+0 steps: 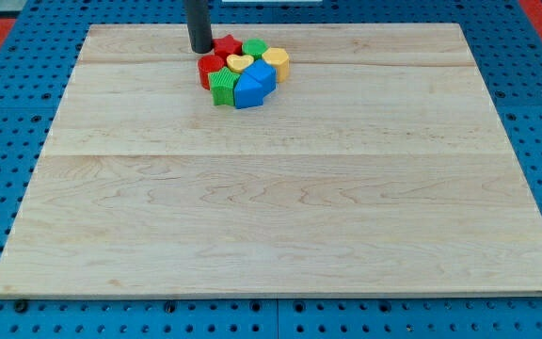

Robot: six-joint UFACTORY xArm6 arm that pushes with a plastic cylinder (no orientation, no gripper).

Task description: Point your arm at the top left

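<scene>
My tip (200, 49) touching red star block (226, 44) left.

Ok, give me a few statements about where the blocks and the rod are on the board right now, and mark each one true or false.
1. All the blocks sit in one tight cluster near the view's top. True.
2. My tip is at the view's bottom right. False: it is at the cluster's upper left, beside the red star block.
3. The blue block is on the cluster's lower edge. True.
4. The yellow heart block lies alone at the wooden board's centre. False: it is inside the cluster.
</scene>
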